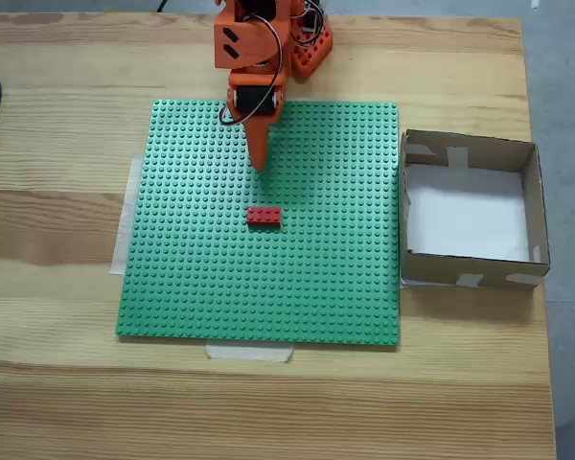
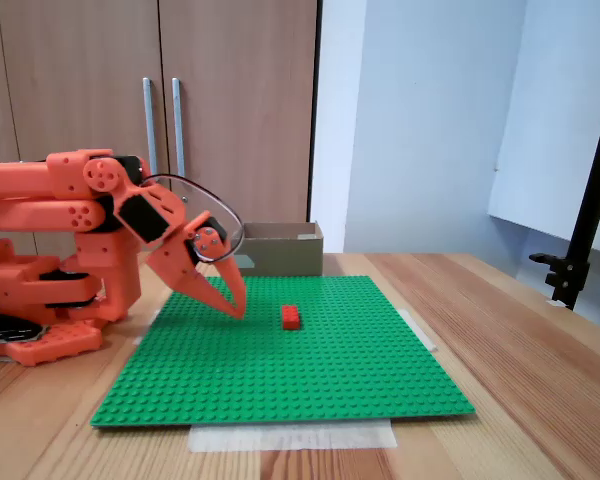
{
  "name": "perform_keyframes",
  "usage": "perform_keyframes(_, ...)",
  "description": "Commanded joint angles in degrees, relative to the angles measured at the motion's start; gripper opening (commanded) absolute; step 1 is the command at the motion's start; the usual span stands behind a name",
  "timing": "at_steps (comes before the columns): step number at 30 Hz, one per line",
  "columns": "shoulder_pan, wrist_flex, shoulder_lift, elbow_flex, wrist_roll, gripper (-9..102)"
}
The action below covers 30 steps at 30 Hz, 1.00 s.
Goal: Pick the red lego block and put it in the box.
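The small red lego block (image 1: 264,217), studs up on the green baseplate (image 1: 326,278), lies just beyond the jaws, which seem clenched and empty.

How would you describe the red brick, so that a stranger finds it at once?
Look at the large green studded plate on the wooden table. Near its middle lies the red brick, just ahead of the orange gripper. It is the one loose piece on the plate.

No writing, label, brand mark or number can be read anywhere in either fixed view. Every surface in sight is plain, so far as can be told.
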Motion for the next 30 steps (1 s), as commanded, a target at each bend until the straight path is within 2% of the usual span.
perform_keyframes(1,-0.4,-0.4,0.3,0.5,0.1,-1)
perform_keyframes(30,-1.7,-0.1,0.2,0.4,-0.4,-1)
